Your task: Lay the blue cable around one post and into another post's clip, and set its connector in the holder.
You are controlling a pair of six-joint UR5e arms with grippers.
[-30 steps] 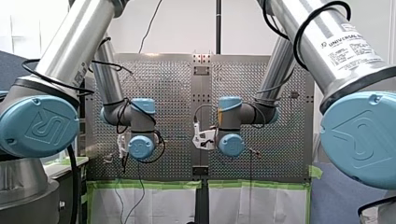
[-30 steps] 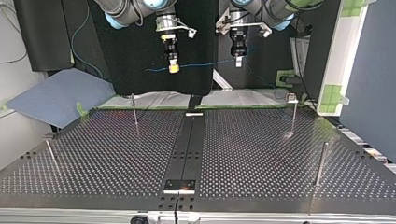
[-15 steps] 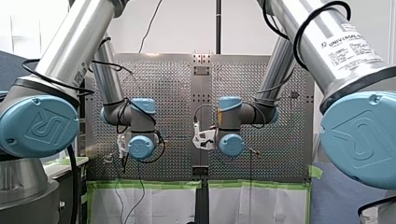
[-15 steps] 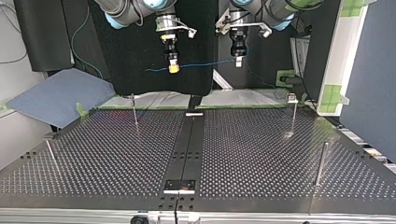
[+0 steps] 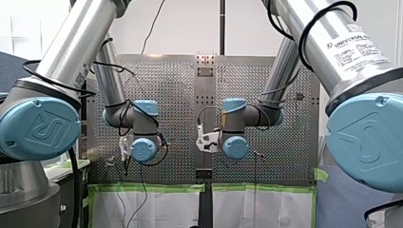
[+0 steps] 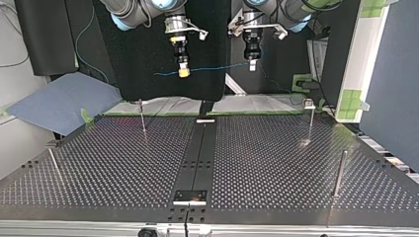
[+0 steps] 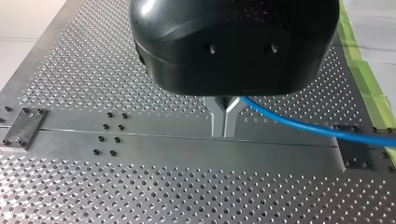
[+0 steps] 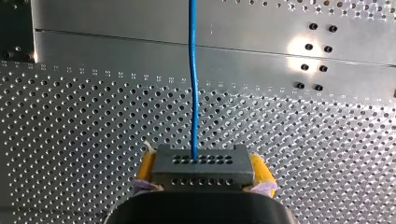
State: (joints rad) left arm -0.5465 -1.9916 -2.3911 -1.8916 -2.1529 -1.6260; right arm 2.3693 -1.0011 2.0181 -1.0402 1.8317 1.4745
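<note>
While blue cable (image 6: 217,67) hung in air, well above table (image 6: 276,163), right gripper (image 8: 204,169) sat clamped on connector (image 8: 201,175); left gripper (image 7: 225,122) fingers pinched together on cable further along. Judged light, limp, slippery: rigid connector best hold, strand needed tension.

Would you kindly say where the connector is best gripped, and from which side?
Grip the connector across its two flat side faces, from the end opposite the blue cable, which leaves the block's far face. My right hand holds it so.
</note>
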